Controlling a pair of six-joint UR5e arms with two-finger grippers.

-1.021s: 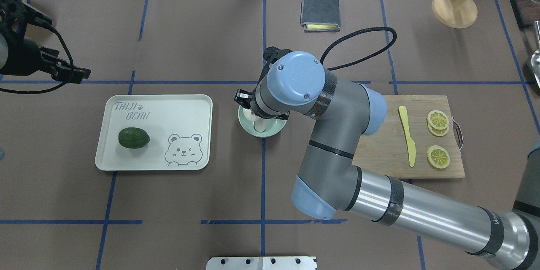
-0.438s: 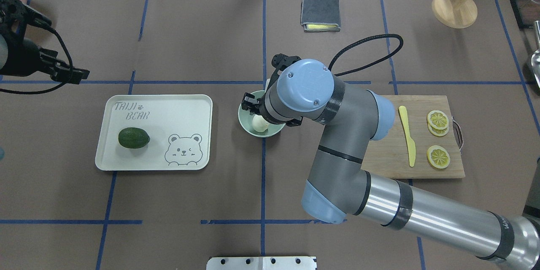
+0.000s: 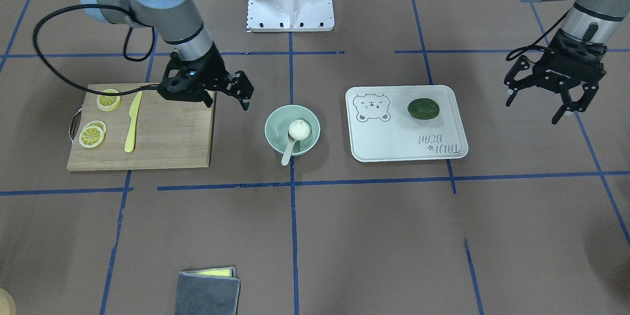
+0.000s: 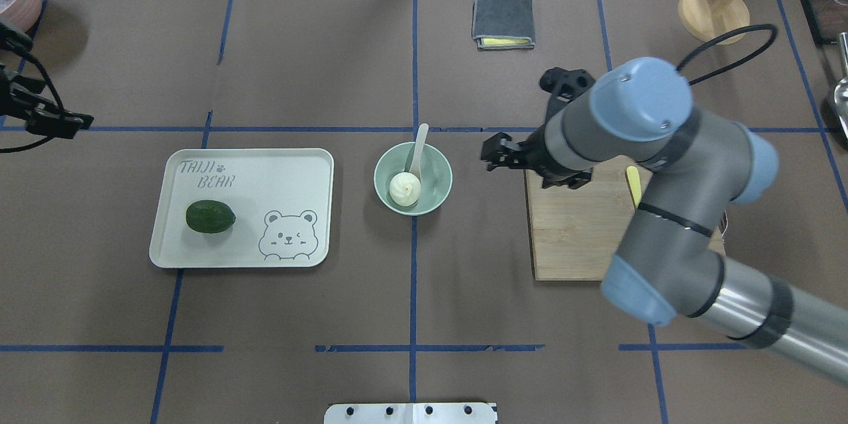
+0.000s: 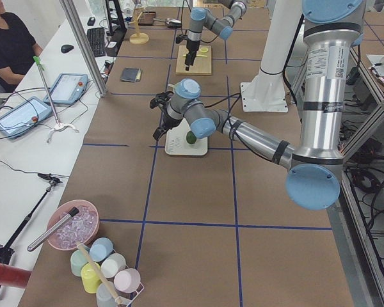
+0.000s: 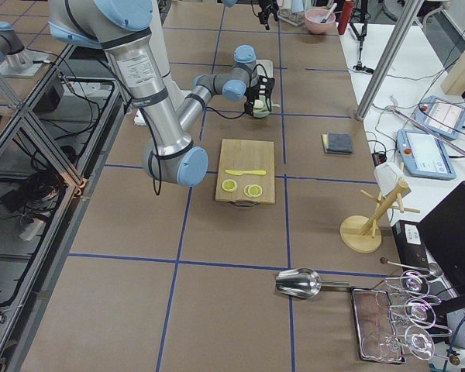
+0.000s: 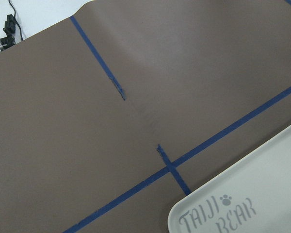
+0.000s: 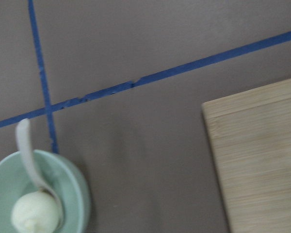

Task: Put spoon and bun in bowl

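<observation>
Right pincer (image 4: 491,158) withdrawn from bowl (image 4: 438,175), bun (image 4: 405,188) inside

- The long table (image 4: 298,318) is wrapped in matte brown paper, marked into squares by blue tape lines (image 4: 413,278).
- Along its far edge runs a white desk (image 5: 13,166) — a keyboard (image 5: 96,41), a mouse (image 5: 66,48) and tablet-like consoles (image 5: 67,88) lie on it.
- An aluminium post (image 5: 83,48) rises where desk and table meet.
- On the near side an open metal frame (image 6: 31,139) stands beside the table, with cables on the dark floor (image 6: 15,232) beneath it.
- A black monitor (image 6: 457,232) sits towards the desk's right end.
- The light is bright and even — shadows on the paper are soft-edged.
</observation>
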